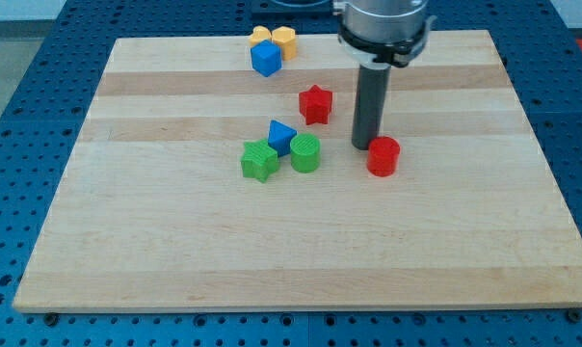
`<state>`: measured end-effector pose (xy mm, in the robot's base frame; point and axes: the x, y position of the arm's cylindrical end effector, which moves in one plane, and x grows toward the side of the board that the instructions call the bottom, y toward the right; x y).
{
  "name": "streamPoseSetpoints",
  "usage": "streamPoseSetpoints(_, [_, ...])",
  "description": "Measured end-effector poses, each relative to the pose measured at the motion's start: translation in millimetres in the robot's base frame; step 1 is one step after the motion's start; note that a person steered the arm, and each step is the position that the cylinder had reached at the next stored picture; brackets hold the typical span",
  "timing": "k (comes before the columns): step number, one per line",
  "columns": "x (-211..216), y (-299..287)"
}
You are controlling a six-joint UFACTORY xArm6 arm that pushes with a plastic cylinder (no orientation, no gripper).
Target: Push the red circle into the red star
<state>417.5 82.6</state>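
While the upper part of the arm is cut off by the view's top edge, my tip [361, 146] is plainly visible on the wooden board [175, 251]; it is a bare rod end with no jaws, so it cannot be open or closed. Just beside it, on the view's right and a little lower, stands the red circle [383, 156], and I cannot tell if the two touch or only stand very close. Up and to the view's left of my tip lies the red star [315, 104], apart from the rod. Further left, the blue triangle [281, 136], the green circle [305, 153] and the green star [259, 160] form a tight group. Near the board's top edge, the blue cube [266, 59] partly hides two yellow blocks [283, 40], whose shapes are hard to make out.
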Motion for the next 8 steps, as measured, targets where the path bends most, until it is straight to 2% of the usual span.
streamPoseSetpoints(1, [5.0,-17.8])
streamPoseSetpoints(3, [52.2,-36.9])
streamPoseSetpoints(4, [64.9,3.6])
streamPoseSetpoints(5, [59.9,54.4])
streamPoseSetpoints(6, [27.2,57.4])
streamPoseSetpoints(7, [-8.0,28.0])
streamPoseSetpoints(8, [3.6,45.4])
